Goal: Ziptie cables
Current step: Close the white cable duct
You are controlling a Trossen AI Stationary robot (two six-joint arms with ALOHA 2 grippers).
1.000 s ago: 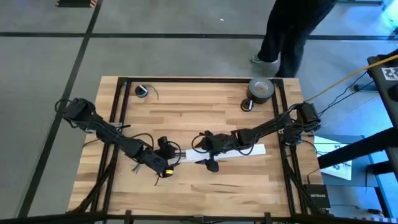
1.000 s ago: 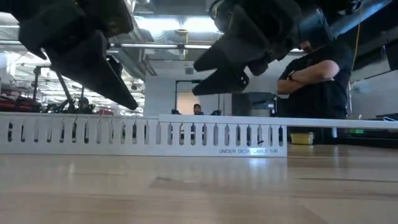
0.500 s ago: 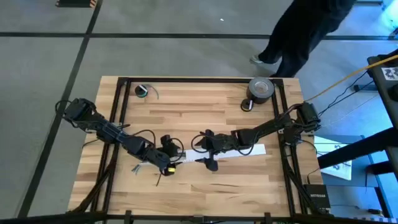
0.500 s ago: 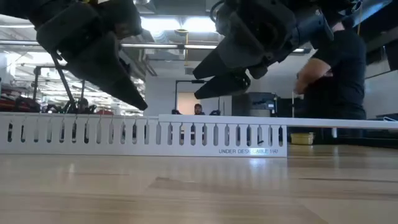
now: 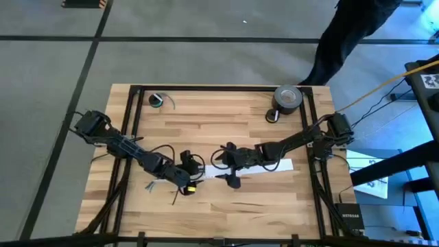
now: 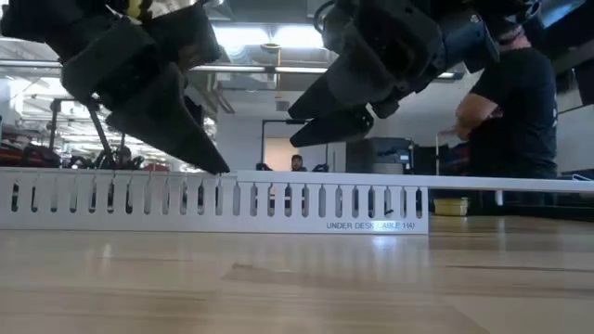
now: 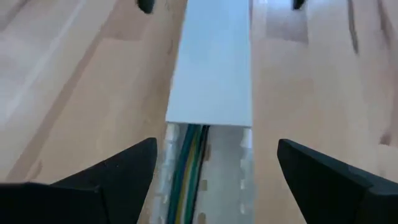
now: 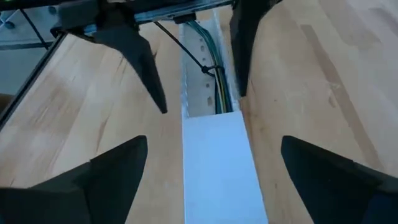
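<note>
Cables (image 8: pixel 214 87) lay lengthwise inside the uncovered part of a white slotted duct (image 5: pixel 243 169) near the middle of the tabletop (image 5: pixel 219 123); in the left wrist view the same green and yellowish wires (image 7: pixel 186 168) showed in the open channel, just short of the flat white cover (image 7: pixel 213 62) that closed the remainder of the duct. A thin black ziptie (image 8: pixel 186 50) ran slantwise over the wires in the right wrist view and met them at a small dark knot-like point; whether it encircled them could not be told.

Left tool (image 5: pixel 188 182) hung over the uncovered end of the duct, its fingers (image 7: pixel 112 177) spread wide, one to each side of the channel, holding nothing. Right tool (image 5: pixel 230 173) hung over the covered section, facing the left one along the duct, its fingers (image 8: pixel 93 177) likewise spread apart on either side of the cover and empty. In the low view both tools stood above the duct's slotted wall (image 6: pixel 213 199), the left tool's fingertip close to its upper edge.

A roll of grey tape (image 5: pixel 288 98) sat near the far right corner of the tabletop. A person (image 6: pixel 510 111) in dark clothing stood beyond that side.
</note>
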